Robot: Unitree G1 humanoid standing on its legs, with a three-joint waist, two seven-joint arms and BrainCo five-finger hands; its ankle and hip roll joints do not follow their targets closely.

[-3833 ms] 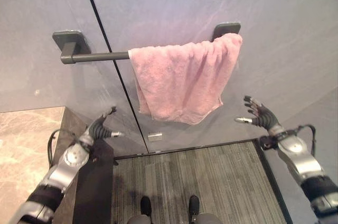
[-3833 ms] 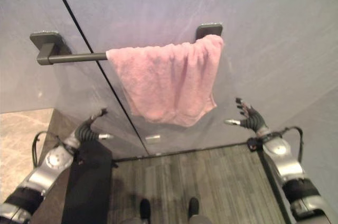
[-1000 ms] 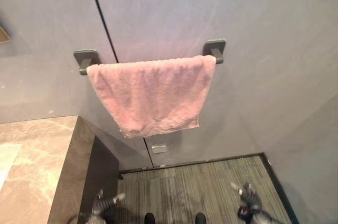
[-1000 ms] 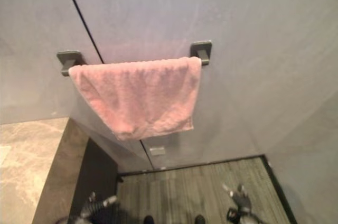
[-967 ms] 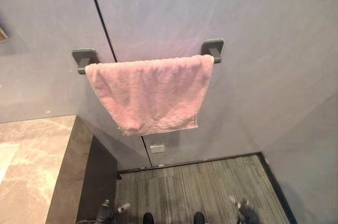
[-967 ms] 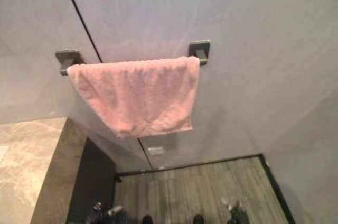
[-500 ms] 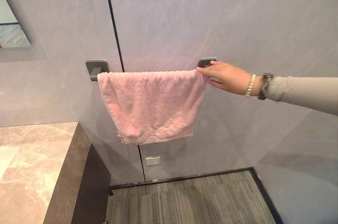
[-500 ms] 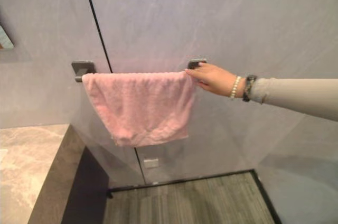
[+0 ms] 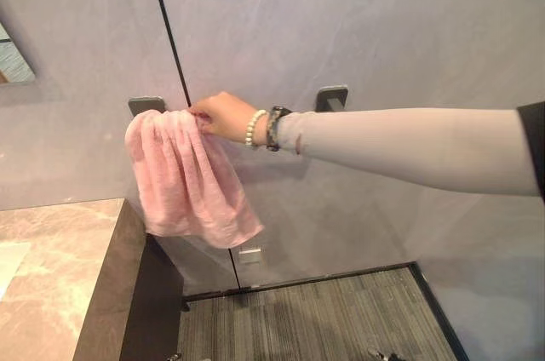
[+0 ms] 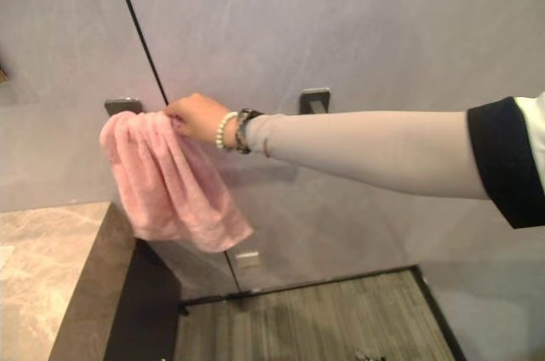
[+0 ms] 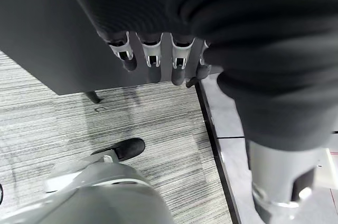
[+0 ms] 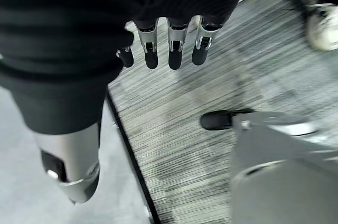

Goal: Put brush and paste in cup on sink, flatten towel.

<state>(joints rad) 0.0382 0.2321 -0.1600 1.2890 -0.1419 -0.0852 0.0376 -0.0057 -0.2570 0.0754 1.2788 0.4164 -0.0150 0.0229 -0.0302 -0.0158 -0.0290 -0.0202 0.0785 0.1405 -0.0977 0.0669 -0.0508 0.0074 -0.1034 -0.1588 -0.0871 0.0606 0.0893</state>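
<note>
The pink towel [image 9: 183,178] hangs bunched in a thick fold at the left end of the dark wall rail, just below its left bracket [image 9: 146,106]. A person's hand [image 9: 220,115] grips the towel's top, the grey-sleeved arm [image 9: 400,146] reaching across from the right and hiding the bar up to the right bracket [image 9: 332,97]. My left hand [image 11: 152,56] hangs low beside a dark cabinet, fingers straight and holding nothing. My right hand [image 12: 170,48] hangs over the striped floor, fingers likewise relaxed and empty.
A marble counter [image 9: 51,276] with a dark cabinet side [image 9: 153,310] stands at lower left. Striped grey flooring [image 9: 315,318] lies below the wall. A mirror edge [image 9: 13,59] shows at the left. A person's white shoe [image 12: 323,23] stands near my right hand.
The person's hand has slid the spread towel along the rail and bunched it at the left end. The view has shifted slightly.
</note>
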